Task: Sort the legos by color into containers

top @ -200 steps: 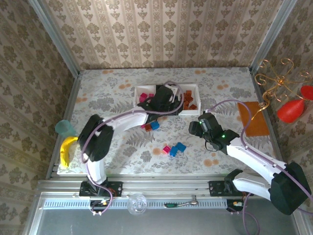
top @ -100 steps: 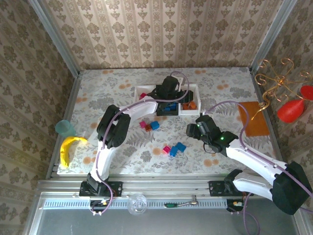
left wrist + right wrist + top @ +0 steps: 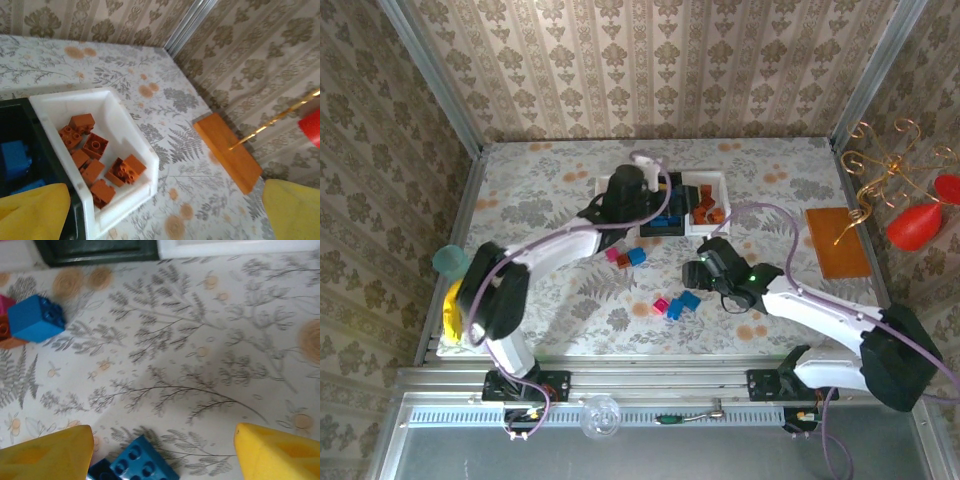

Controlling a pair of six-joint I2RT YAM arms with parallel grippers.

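Top external view, starting at the left edge: a banana [image 3: 452,310] and a teal cup [image 3: 450,262] sit at the table's side, well apart from the trays. Further right, the left gripper [image 3: 642,200] hangs over the row of trays at the back. It covers most of the left white tray [image 3: 603,186] and part of the black tray [image 3: 660,235], where blue bricks [image 3: 667,220] lie. On the left wrist camera its yellow fingers [image 3: 30,212] are spread wide with nothing between them. Below them sits the right white tray [image 3: 112,107], with orange bricks [image 3: 95,145] lying loose on its floor. On the table in front of the trays lies a cluster [image 3: 625,257] of pink, orange and blue, then a pink brick [image 3: 660,306] touching a blue pair [image 3: 683,302]. The right gripper [image 3: 694,272] is low, just behind that pair. Its wrist camera shows the fingers [image 3: 45,452] apart and gripping nothing, with the blue pair on the cloth between them, nearer the left finger. An orange mat [image 3: 837,242] lies far right.
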